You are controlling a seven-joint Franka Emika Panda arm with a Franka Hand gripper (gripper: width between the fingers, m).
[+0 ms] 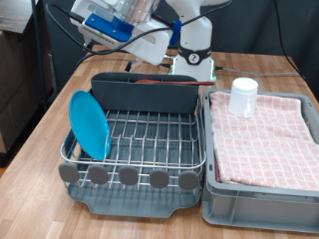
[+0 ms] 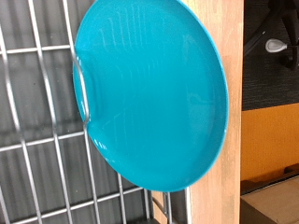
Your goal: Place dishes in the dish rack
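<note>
The sky-blue plate (image 1: pixel 89 123) stands on edge in the wire slots at the exterior view's left end of the dish rack (image 1: pixel 150 149). It fills the wrist view (image 2: pixel 154 89), leaning against the rack wires, with no fingers in that picture. The white cup (image 1: pixel 244 97) stands upside down on the checked cloth in the grey bin. A slim red-brown strip, which looks like the spoon (image 1: pixel 150 81), shows just over the caddy wall (image 1: pixel 145 95). My gripper (image 1: pixel 92 38) hangs above the rack's far left corner, clear of the plate. Its fingers are too blurred to read.
The grey bin (image 1: pixel 261 194) with pinkish checked cloth (image 1: pixel 264 139) sits against the rack on the exterior view's right. The robot base (image 1: pixel 191 55) stands behind the rack. Bare wooden table (image 1: pixel 45 129) lies to the left, with its edge close by.
</note>
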